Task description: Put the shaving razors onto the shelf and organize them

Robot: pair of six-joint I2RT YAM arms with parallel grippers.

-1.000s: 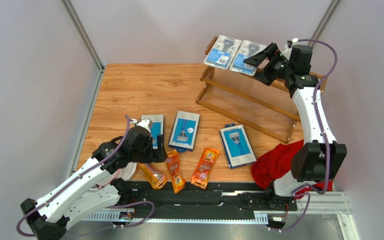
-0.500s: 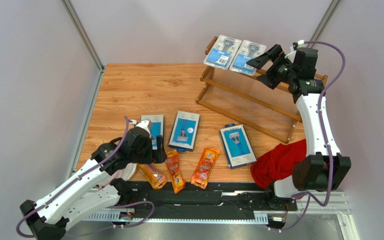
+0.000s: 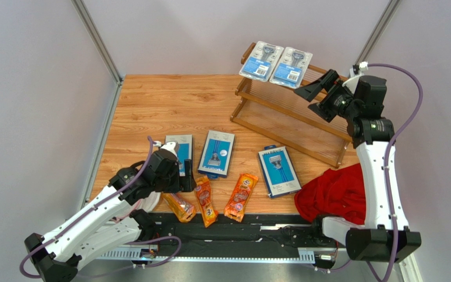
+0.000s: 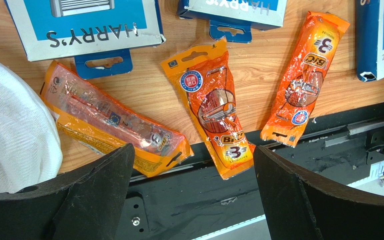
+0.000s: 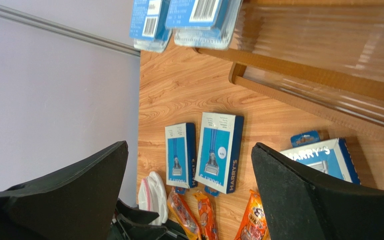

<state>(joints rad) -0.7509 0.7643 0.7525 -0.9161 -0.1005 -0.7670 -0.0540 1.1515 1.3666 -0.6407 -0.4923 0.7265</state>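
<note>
Two clear blister packs point(image 3: 261, 60) point(image 3: 291, 67) of shaving razors lie side by side on the top tier of the brown wooden shelf point(image 3: 292, 120). My right gripper point(image 3: 315, 88) hovers open and empty just right of them, over the top tier. On the table lie three flat blue razor boxes point(image 3: 179, 154) point(image 3: 217, 153) point(image 3: 279, 170) and three orange razor bags point(image 3: 179, 205) point(image 3: 205, 201) point(image 3: 241, 196). My left gripper point(image 3: 185, 181) hangs open and empty above the left and middle bags point(image 4: 114, 122) point(image 4: 214, 105), near the table's front edge.
A red cloth point(image 3: 334, 191) lies crumpled at the front right beside the right arm. A white mesh object point(image 4: 13, 135) sits left of the orange bags. A black rail point(image 3: 239, 232) runs along the table's front edge. Grey walls enclose the table.
My right gripper has drawn back toward the table's front, away from the two blister packs on the top tier, with its jaws open. The left arm has not moved.
</note>
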